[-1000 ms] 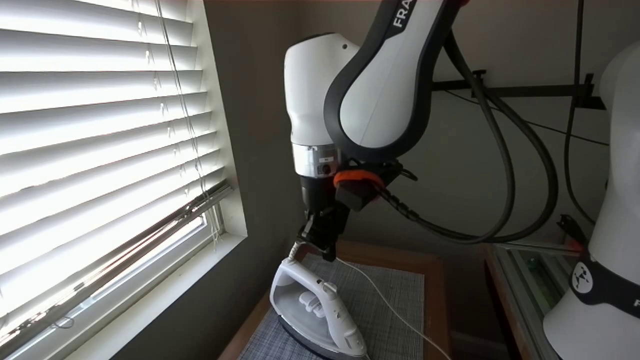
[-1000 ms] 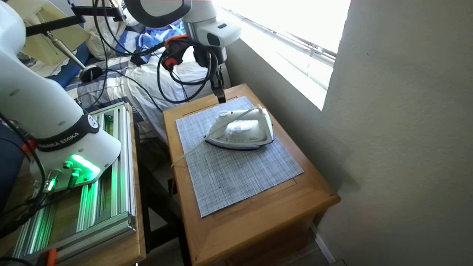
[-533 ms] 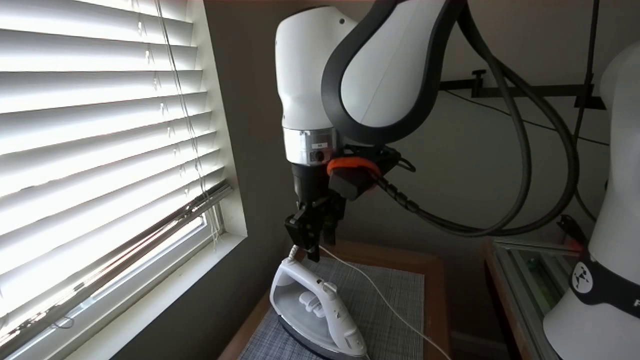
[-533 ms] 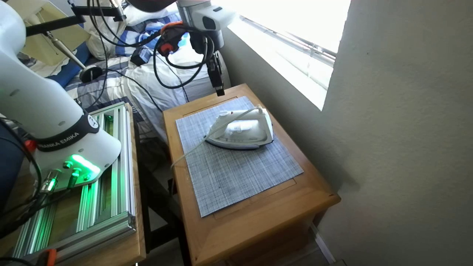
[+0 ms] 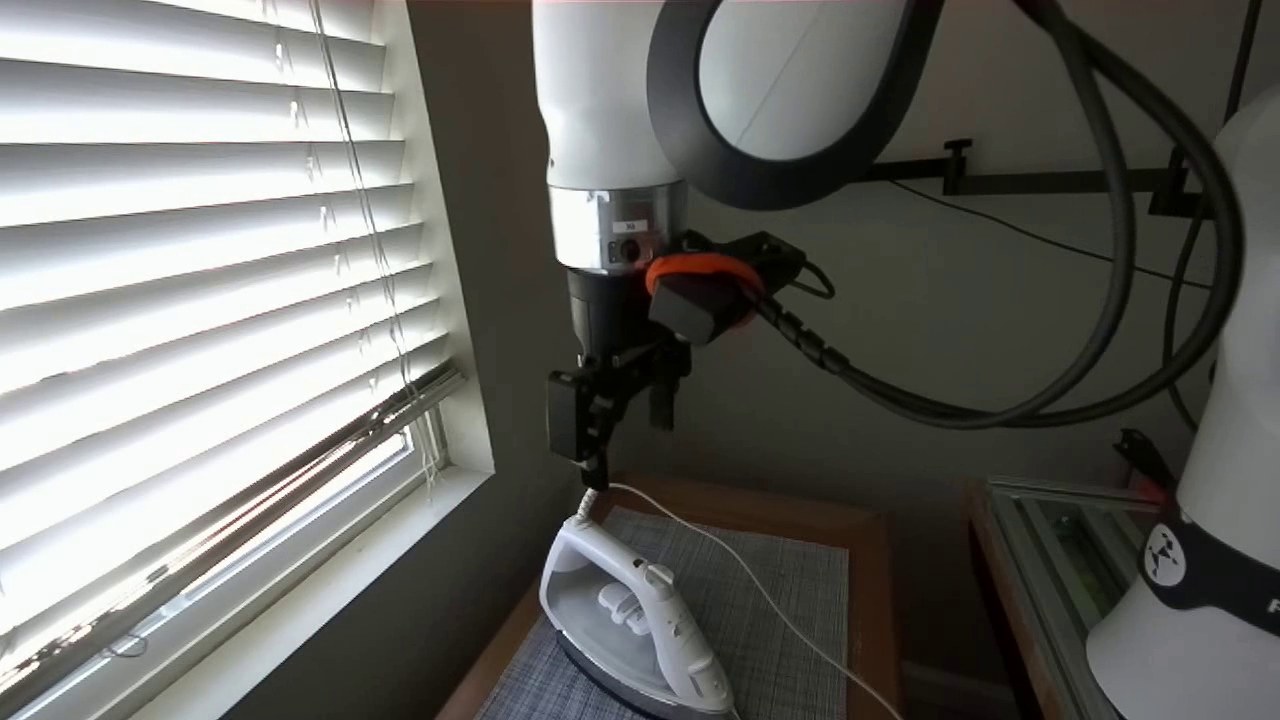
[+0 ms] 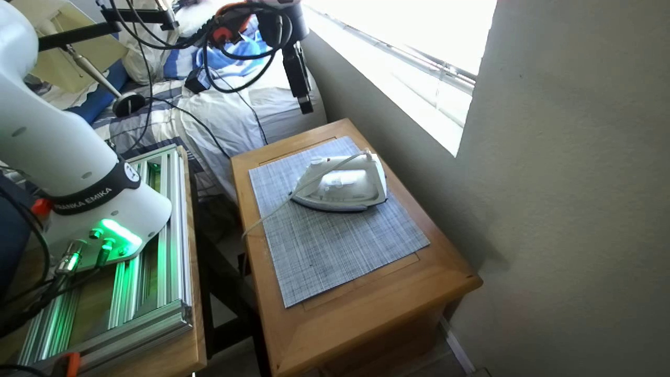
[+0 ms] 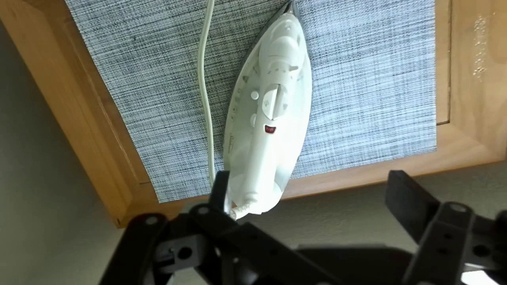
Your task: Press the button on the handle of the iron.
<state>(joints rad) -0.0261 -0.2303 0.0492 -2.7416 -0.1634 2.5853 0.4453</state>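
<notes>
Iron [image 6: 343, 184]: white, darker along the sole; lies sole-down on the placemat [image 6: 340, 251] in both exterior views. In the wrist view its nose points to 12 o'clock, leaning toward 1, and its heel to 6, leaning toward 7.

Handle [image 7: 263, 152]: runs along the top of the iron; carries a dial [image 7: 273, 102], a small red part [image 7: 270, 129] just at the dial's 6 o'clock side, and two pale round parts [image 7: 254, 95] at the 9 o'clock edge. The function of each cannot be told.

Gripper [image 5: 628, 445]: black, directed toward 6 o'clock in an exterior view; stands at 12 o'clock from the iron, above and apart from it.

Fingers [image 7: 410, 202]: spread, with a wide gap between them; in the wrist view one stands at 4 o'clock, the other at 7, the iron's heel showing in the gap beside the latter.

Cord [image 7: 204, 83]: pale; joined to the heel, then running toward 12 o'clock along the iron's 9 o'clock side.

Table [image 6: 366, 314]: wooden; its bare margin surrounds the grey woven placemat.

Blinds [image 5: 200, 250]: brightly backlit, at 9 to 10 o'clock in an exterior view.

Arm base [image 6: 89, 173]: white, at 9 o'clock in an exterior view, a green light [image 6: 121, 232] glowing low on it.
</notes>
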